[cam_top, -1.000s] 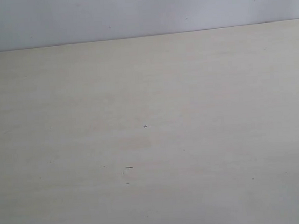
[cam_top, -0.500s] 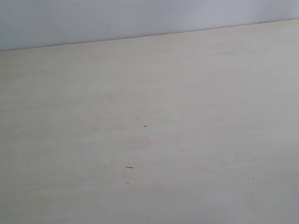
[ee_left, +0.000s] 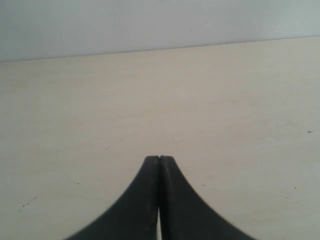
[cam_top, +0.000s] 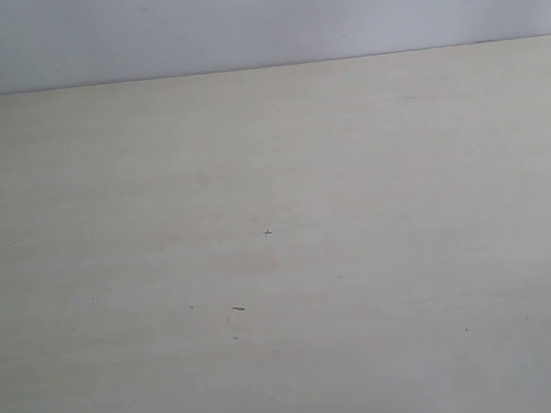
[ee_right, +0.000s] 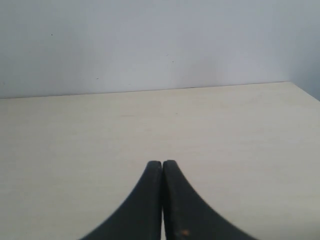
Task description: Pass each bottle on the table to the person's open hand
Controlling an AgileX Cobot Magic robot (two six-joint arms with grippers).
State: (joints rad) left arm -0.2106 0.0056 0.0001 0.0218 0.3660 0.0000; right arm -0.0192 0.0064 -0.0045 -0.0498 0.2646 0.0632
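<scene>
No bottle shows in any view, and the person's open hand is out of view too. The pale beige table [cam_top: 367, 162] fills the exterior view, bare except for a few tiny dark specks [cam_top: 237, 309]; neither arm appears there. In the left wrist view my left gripper [ee_left: 159, 159] is shut, its black fingers pressed together with nothing between them, above the table [ee_left: 225, 100]. In the right wrist view my right gripper [ee_right: 162, 163] is likewise shut on nothing over the table [ee_right: 240, 130].
A plain grey-white wall [cam_top: 244, 20] stands behind the table's far edge [cam_top: 266, 67]. In the right wrist view the table's corner [ee_right: 295, 86] shows at the far right.
</scene>
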